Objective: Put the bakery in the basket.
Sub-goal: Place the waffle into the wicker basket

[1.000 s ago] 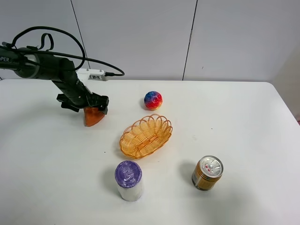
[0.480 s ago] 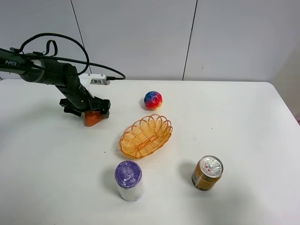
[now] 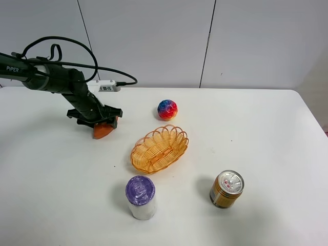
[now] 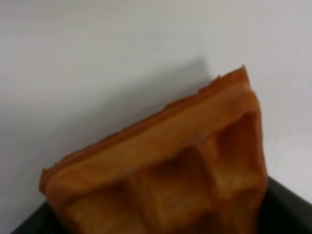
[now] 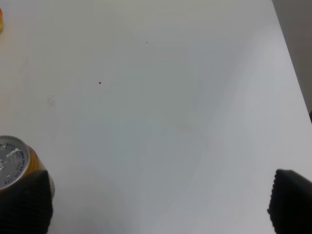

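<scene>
The waffle slice (image 3: 104, 130) sits at the tip of the left gripper (image 3: 100, 122), low over the white table (image 3: 266, 133) and well to the left of the wicker basket (image 3: 135, 152). In the left wrist view the waffle slice (image 4: 165, 170) fills much of the lower half of the frame, its tip close to its own shadow. The dark jaws flank both its sides, though we cannot tell whether they actually clamp it.

The right gripper (image 5: 158, 207) is spread wide over bare table beside the gold can (image 5: 14, 163), holding nothing.

We judge the main risk to be a shallow or uneven hold. A wedge tapers, so it could pivot or slip out during the lift or the carry. A low carry could also catch the basket's looped rim and shove the basket towards the purple-topped can (image 3: 140, 197). A release too far back could send the piece rolling towards the coloured ball (image 3: 167, 109).
</scene>
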Controlling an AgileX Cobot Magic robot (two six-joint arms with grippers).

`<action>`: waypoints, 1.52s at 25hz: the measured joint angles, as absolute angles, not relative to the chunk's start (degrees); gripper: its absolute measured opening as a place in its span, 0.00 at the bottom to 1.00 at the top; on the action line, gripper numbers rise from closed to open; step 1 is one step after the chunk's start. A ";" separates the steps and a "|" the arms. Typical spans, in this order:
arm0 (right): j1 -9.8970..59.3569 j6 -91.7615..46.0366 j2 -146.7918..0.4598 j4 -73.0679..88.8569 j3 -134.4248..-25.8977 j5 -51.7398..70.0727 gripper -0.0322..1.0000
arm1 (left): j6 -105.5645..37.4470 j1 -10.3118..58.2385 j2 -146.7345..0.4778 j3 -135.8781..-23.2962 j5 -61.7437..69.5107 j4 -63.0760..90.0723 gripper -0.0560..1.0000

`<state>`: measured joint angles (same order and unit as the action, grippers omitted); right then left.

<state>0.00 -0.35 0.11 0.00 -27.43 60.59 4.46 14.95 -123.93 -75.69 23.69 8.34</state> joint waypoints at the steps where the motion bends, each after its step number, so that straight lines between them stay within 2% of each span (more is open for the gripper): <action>1: 0.00 -0.35 0.11 0.00 -27.43 60.59 0.88 | 4.46 14.95 -123.93 -75.69 23.88 8.06 0.69; 11: 0.00 -0.35 0.11 0.00 -27.43 60.59 0.88 | 4.05 17.17 -115.50 -75.64 25.72 5.50 0.69; 15: 0.00 -0.35 0.11 0.00 -27.43 60.59 0.88 | 2.80 20.91 -108.94 -75.64 25.92 4.84 0.69; 19: 0.00 -0.35 0.11 0.00 -27.43 60.59 0.88 | -1.94 27.49 -105.37 -75.64 28.69 4.66 0.69; 27: 0.00 -0.35 0.11 0.00 -27.43 60.59 0.88 | -13.14 39.24 -105.44 -75.64 33.17 6.44 0.69; 38: 0.00 -0.35 0.11 0.00 -27.43 60.59 0.88 | -16.04 40.73 -115.26 -75.64 31.21 10.47 0.69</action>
<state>0.00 -0.35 0.11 0.00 -27.43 60.59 -16.04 40.73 -115.26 -75.64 31.21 10.47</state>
